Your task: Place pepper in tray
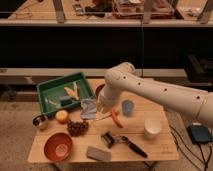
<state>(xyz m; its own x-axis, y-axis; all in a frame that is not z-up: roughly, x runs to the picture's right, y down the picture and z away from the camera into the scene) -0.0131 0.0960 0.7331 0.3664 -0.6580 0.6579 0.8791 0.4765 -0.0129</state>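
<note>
The pepper (116, 118), small, slim and orange-red, lies on the wooden table (160, 147) just right of centre. The green tray (46, 91) stands at the table's back left and holds pale yellowish pieces and a small dark green item. My white arm reaches in from the right, and its gripper (101, 106) hangs above the table's middle. It is a little up and left of the pepper and to the right of the tray. The pepper lies apart from the gripper, on the table.
A crumpled grey-blue item (89, 108) lies by the gripper. A blue cup (128, 106) and a white cup (152, 127) stand to the right. Dark grapes (77, 128), a yellow fruit (61, 116), a small metal cup (40, 121), an orange-brown bowl (58, 146), a grey block (98, 153) and a black-handled tool (125, 142) fill the front.
</note>
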